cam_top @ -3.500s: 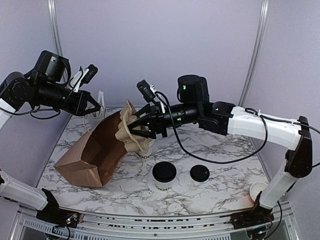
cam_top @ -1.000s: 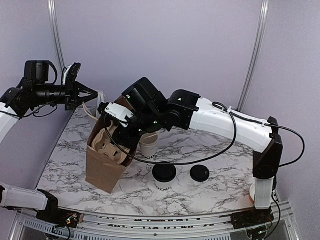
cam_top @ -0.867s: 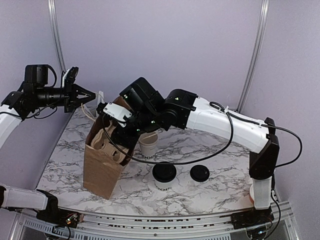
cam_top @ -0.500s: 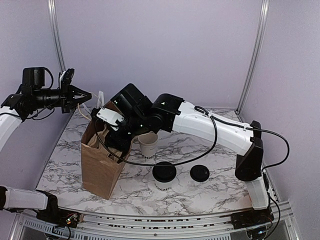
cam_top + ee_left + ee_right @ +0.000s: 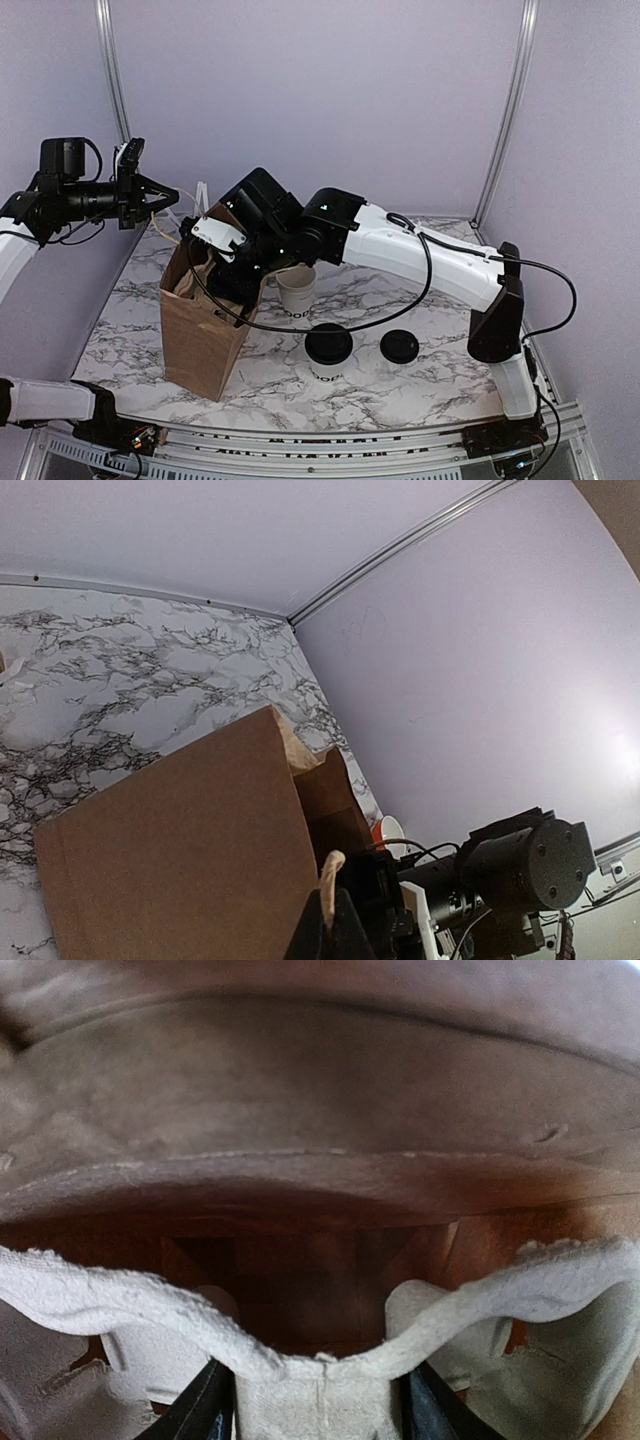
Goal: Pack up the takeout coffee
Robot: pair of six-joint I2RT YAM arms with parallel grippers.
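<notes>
One paper bag [image 5: 200, 330] occupies both: the left end effector [image 5: 328, 932] is clamped on its handle [image 5: 327, 872]; the right end effector [image 5: 318, 1405], half-open inside, straddles the cup carrier [image 5: 150, 1295], grip unclear.

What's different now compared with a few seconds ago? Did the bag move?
The brown paper bag, which lay tipped on its side, now stands upright, lifted by the left gripper shut on its handle. The right gripper carried the cup carrier from the bag's mouth down inside. The lidded coffee cup, loose lid and open cup stayed put.
</notes>
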